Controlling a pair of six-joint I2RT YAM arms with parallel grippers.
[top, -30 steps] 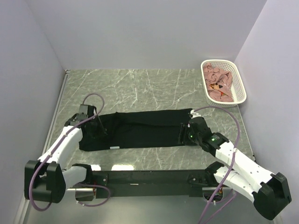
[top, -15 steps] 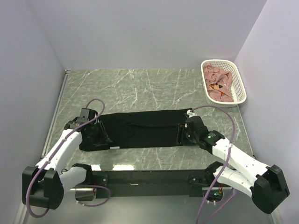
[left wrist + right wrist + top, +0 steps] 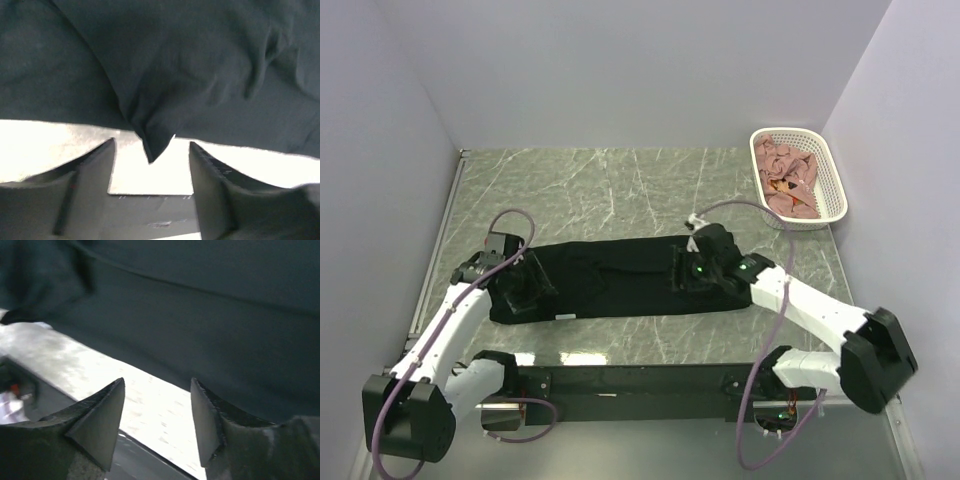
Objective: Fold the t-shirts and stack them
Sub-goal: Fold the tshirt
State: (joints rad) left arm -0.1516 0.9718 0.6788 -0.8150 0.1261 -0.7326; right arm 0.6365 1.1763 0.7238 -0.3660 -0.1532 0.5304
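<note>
The black t-shirt (image 3: 610,275) lies on the table as a long, flat strip folded lengthwise, running left to right. My left gripper (image 3: 525,288) is low over its left end, jaws open; in the left wrist view a loose corner of black cloth (image 3: 150,145) points into the gap between the fingers (image 3: 97,167), and neither finger touches it. My right gripper (image 3: 681,272) hovers open over the strip's right part. In the right wrist view its fingertips (image 3: 116,395) frame bare table, with the shirt's edge (image 3: 215,340) just beyond. Crumpled pink t-shirts (image 3: 788,176) fill the basket.
The white lattice basket (image 3: 840,200) stands at the back right against the wall. The green marble table (image 3: 620,190) is walled on the left, back and right. A black rail (image 3: 640,380) with both arm bases runs along the near edge.
My left gripper has opened and let go of the shirt's left end. The right arm has swung left, from the shirt's right end in toward its middle, jaws still open.
</note>
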